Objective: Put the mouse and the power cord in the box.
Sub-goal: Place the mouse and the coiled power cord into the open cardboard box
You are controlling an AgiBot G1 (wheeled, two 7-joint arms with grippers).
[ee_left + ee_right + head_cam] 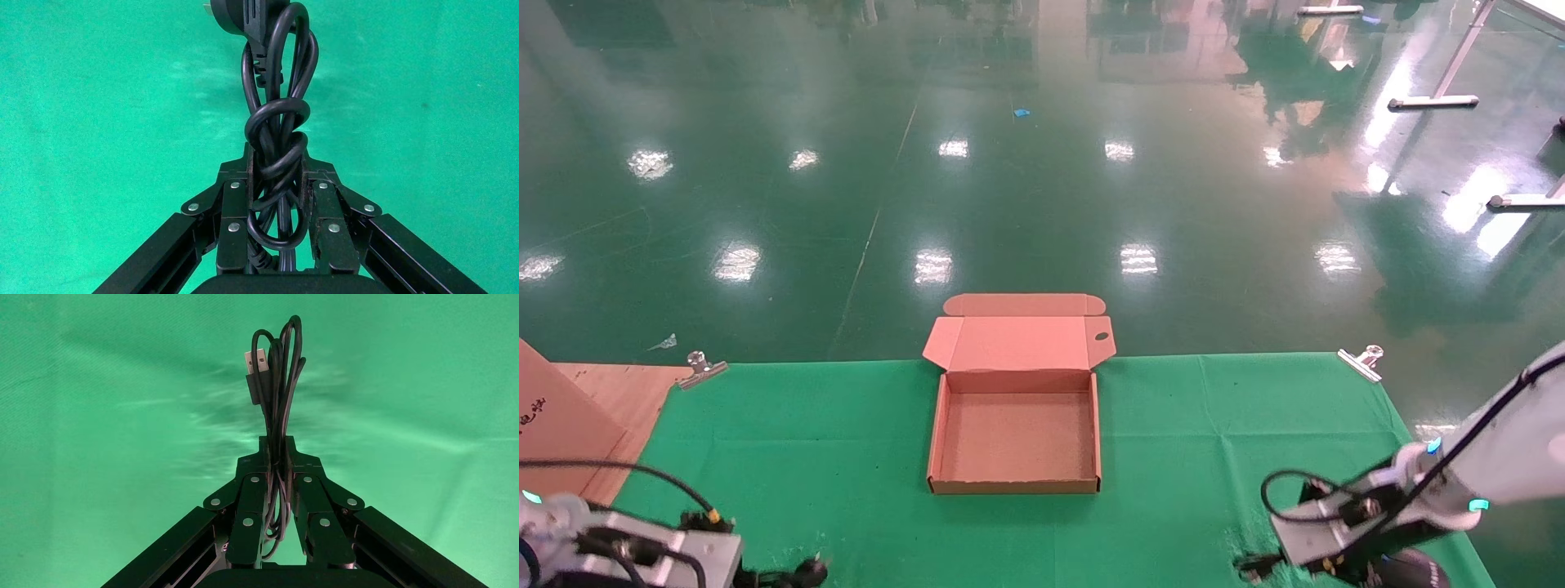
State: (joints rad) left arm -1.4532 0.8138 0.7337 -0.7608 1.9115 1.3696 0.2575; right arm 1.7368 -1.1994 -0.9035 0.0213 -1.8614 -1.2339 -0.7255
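Note:
The box (1015, 437) lies open and empty on the green cloth at the table's middle, its lid (1019, 341) folded back at the far side. My left gripper (275, 160) is low at the near left corner, shut on the power cord (278, 116), a knotted black bundle whose plug (805, 570) sticks out past the fingers. My right gripper (276, 447) is at the near right, shut on the mouse's thin looped cable (278, 373) with its USB plug (257, 360). The mouse (1414, 570) shows as a dark oval under that wrist.
Metal clips (703, 367) (1361, 362) pin the green cloth (1214, 457) at the far corners. A cardboard sheet (552, 416) leans on bare wood at the left. Glossy green floor lies beyond the far edge.

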